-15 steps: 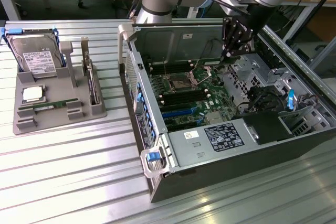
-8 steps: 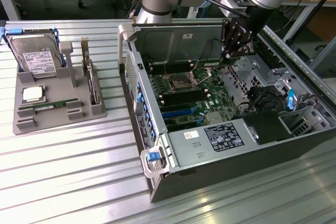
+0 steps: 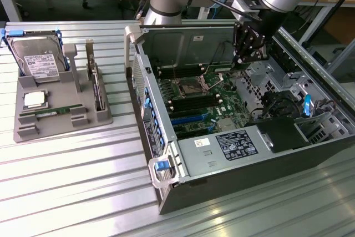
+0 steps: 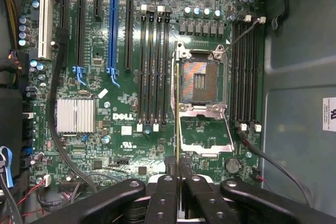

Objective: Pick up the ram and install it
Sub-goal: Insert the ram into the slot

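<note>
The ram point(image 3: 53, 112), a thin green stick, is held in my gripper's fingers; another green stick lies flat in a slot of the grey holder point(image 3: 25, 132) on the exterior view's left, far from the arm. My gripper point(image 3: 241, 62) hangs inside the open computer case point(image 3: 238, 184), above the motherboard point(image 3: 194, 101) near the processor socket point(image 3: 186, 87). In the wrist view its black fingers point(image 4: 167, 169) are closed on the ram, just off the edge of the bare socket point(image 4: 202, 80). Black memory slots point(image 4: 155, 66) run beside the socket on one side, with more slots point(image 4: 247, 72) on the other.
A hard drive point(image 3: 37, 59) and a square silver processor point(image 3: 34, 99) also sit in the holder. Inside the case are a silver heatsink point(image 4: 76, 115), a blue card slot point(image 4: 112, 32), loose cables point(image 4: 273, 161) and a drive cage point(image 3: 277, 104). The case walls hem the gripper in.
</note>
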`<action>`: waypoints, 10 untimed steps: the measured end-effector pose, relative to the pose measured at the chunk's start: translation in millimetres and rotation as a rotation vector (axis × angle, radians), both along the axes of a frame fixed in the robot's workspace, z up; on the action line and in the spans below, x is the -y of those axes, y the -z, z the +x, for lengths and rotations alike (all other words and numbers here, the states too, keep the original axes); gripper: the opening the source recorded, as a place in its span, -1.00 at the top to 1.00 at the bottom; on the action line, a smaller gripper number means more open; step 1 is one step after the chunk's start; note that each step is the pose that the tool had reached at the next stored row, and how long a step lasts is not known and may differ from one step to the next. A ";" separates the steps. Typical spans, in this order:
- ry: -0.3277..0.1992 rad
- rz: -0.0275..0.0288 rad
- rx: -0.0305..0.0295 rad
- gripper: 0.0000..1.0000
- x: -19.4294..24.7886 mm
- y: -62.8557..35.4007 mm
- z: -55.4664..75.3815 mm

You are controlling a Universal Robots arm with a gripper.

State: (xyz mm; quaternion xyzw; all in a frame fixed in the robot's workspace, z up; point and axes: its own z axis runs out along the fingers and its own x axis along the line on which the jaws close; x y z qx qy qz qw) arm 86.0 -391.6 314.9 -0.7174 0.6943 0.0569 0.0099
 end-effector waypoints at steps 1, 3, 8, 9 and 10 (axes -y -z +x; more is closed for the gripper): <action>0.000 0.0001 0.0000 0.76 0.0 0.6 0.0; 0.000 0.0001 0.0000 0.76 0.0 2.1 0.0; 0.000 0.0001 0.0000 0.76 0.0 5.8 0.0; 0.000 0.0001 0.0000 0.76 0.0 6.5 0.0; 0.000 0.0001 0.0000 0.76 0.0 7.2 0.0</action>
